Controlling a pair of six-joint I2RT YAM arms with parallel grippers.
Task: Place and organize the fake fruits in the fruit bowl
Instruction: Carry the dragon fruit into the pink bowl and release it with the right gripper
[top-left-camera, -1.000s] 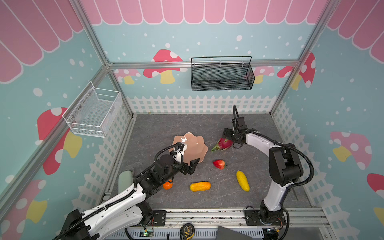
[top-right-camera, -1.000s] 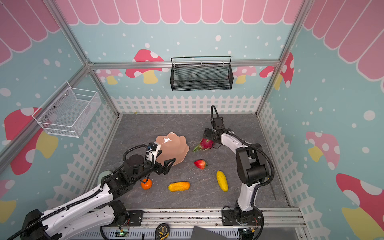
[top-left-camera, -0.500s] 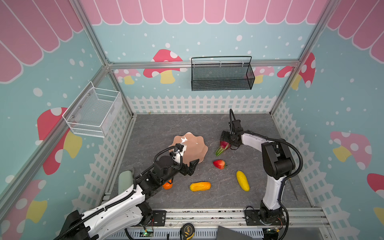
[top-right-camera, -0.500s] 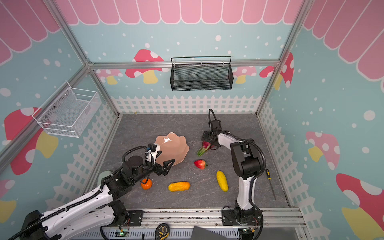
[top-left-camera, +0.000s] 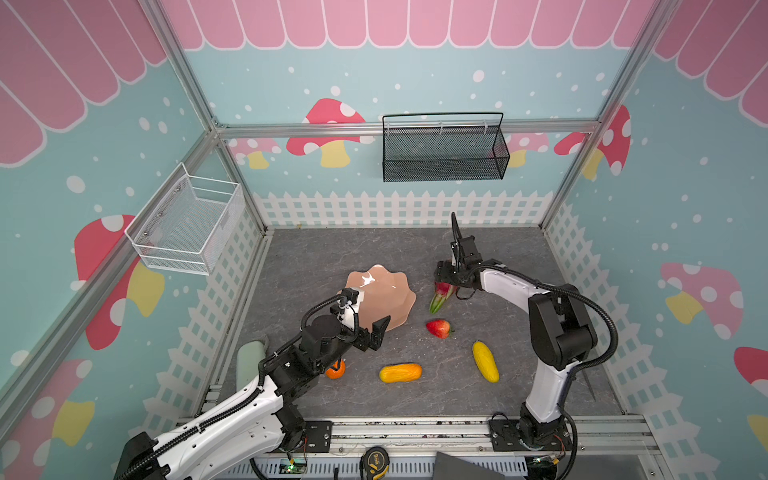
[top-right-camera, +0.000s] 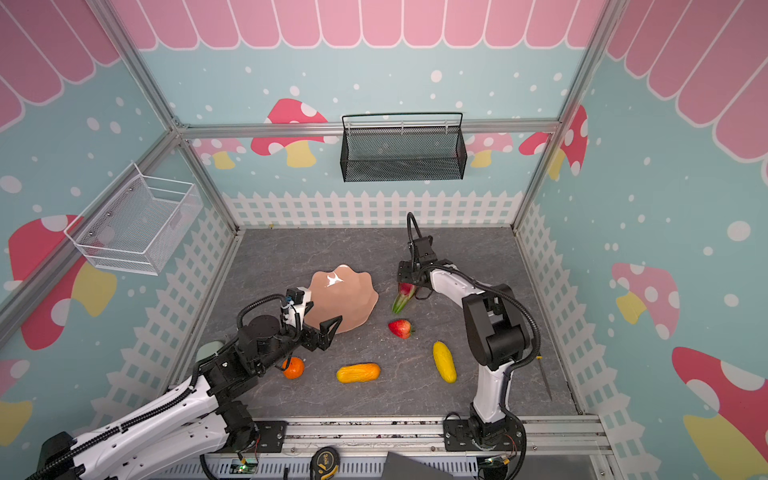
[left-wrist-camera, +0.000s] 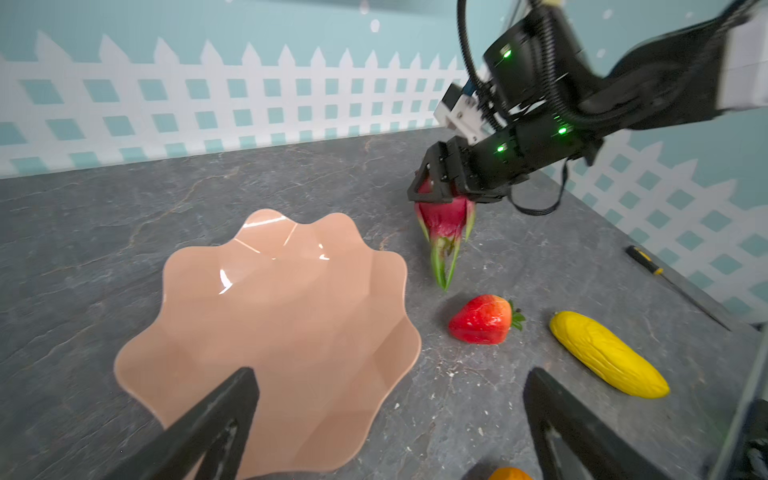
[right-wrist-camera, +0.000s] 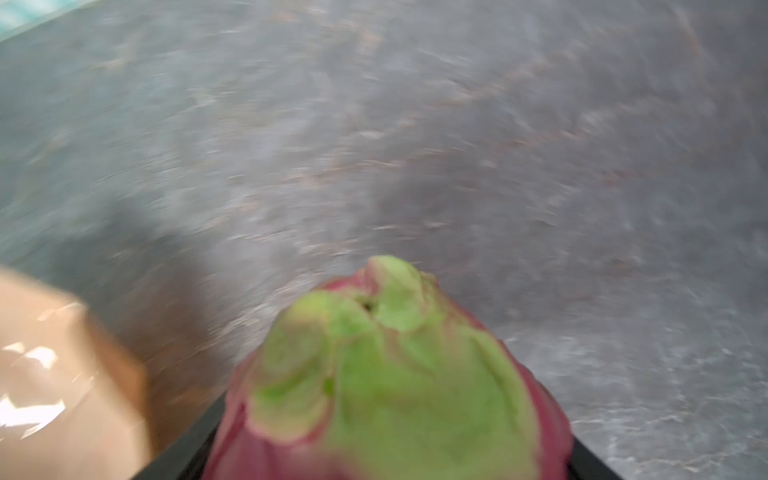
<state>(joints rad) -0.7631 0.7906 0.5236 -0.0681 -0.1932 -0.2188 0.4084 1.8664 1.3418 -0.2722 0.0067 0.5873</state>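
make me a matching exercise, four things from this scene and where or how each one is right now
Things:
1. dragon fruit
2. strawberry
3. small orange
4. fruit bowl

States:
a. empty
b. partly hidden under the left arm
c. gripped in the right pincer
d. lying loose on the table

Pairs: 1-c, 2-d, 3-b, 4-a

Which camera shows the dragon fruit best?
The left wrist view: the dragon fruit shows nearly whole and sharp, held in the right gripper, green tip down. Both top views show it small; the right wrist view gives only a blurred close-up.
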